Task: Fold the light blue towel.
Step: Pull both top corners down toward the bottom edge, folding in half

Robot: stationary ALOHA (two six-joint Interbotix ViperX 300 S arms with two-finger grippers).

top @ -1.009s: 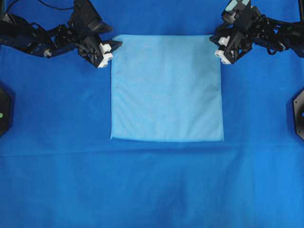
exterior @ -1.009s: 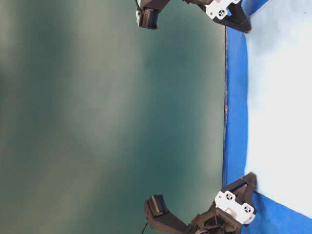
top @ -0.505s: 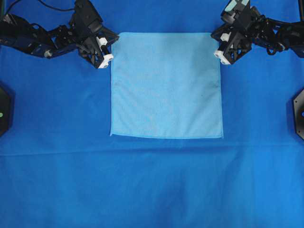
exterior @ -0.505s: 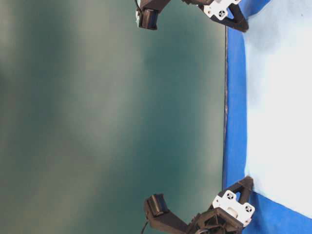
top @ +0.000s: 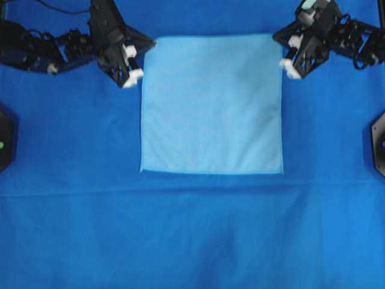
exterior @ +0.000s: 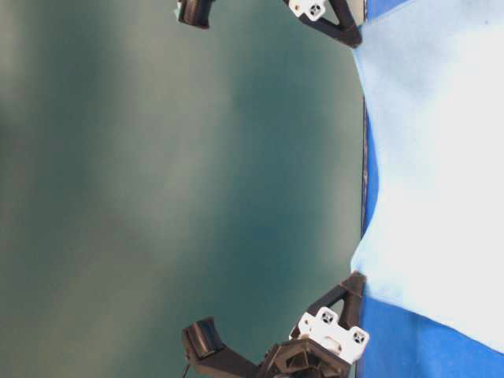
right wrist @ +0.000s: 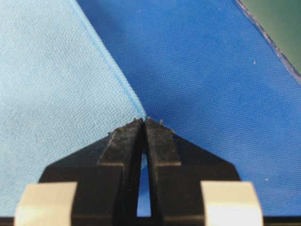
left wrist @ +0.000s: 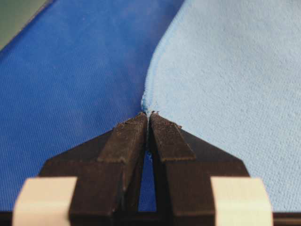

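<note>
The light blue towel (top: pixel 210 102) lies square on the deep blue sheet, with its two far corners raised off the surface. My left gripper (top: pixel 150 46) is shut on the far left corner, and the wrist view shows the hem pinched at the tips of that gripper (left wrist: pixel 148 115). My right gripper (top: pixel 278 38) is shut on the far right corner; in its wrist view the gripper (right wrist: pixel 144 121) has the towel's hem (right wrist: pixel 113 70) running straight into its tips. The table-level view shows the towel (exterior: pixel 425 157) pulled up at both corners.
A deep royal-blue sheet (top: pixel 192 235) covers the whole table. Black fixtures sit at the left edge (top: pixel 5 138) and right edge (top: pixel 379 144). The sheet's far edge (exterior: pixel 365 197) runs just behind the towel.
Both grippers went from open beside the far corners to shut on them, then rose with the corners. The towel's near edge slid slightly toward the far side.
</note>
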